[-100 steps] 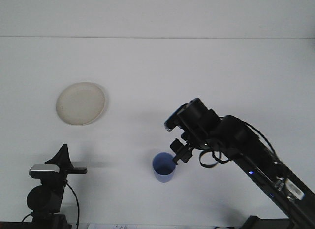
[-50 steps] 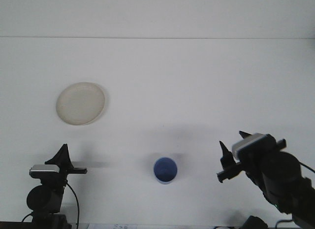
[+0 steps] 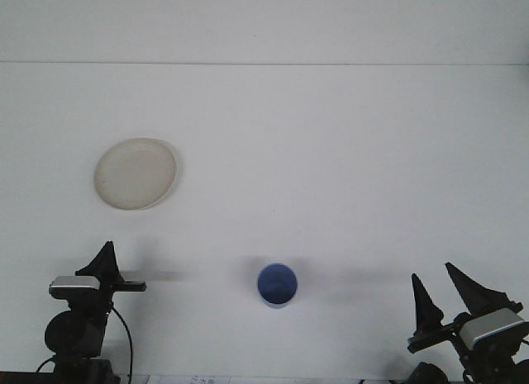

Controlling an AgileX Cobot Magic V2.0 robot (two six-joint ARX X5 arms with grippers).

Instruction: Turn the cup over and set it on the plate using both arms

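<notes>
Since a second ago the right arm has pulled away from the blue cup (image 3: 277,285) and drawn back to the near right corner of the table (image 3: 331,136), leaving the cup alone and upright, mouth up, near the middle of the near edge. White and bare over most of its spread, the table runs back to a far edge that meets a pale wall. On its left half, well apart from the cup and farther back, lies the round cream plate (image 3: 135,173), with nothing on it. At the near left corner stands the left gripper (image 3: 109,264); only one dark pointed finger shows above its camera block, so whether it is spread or closed I cannot tell. At the near right corner the right gripper (image 3: 447,295) points level toward the far side with its two dark fingers spread apart, grasping nothing.
</notes>
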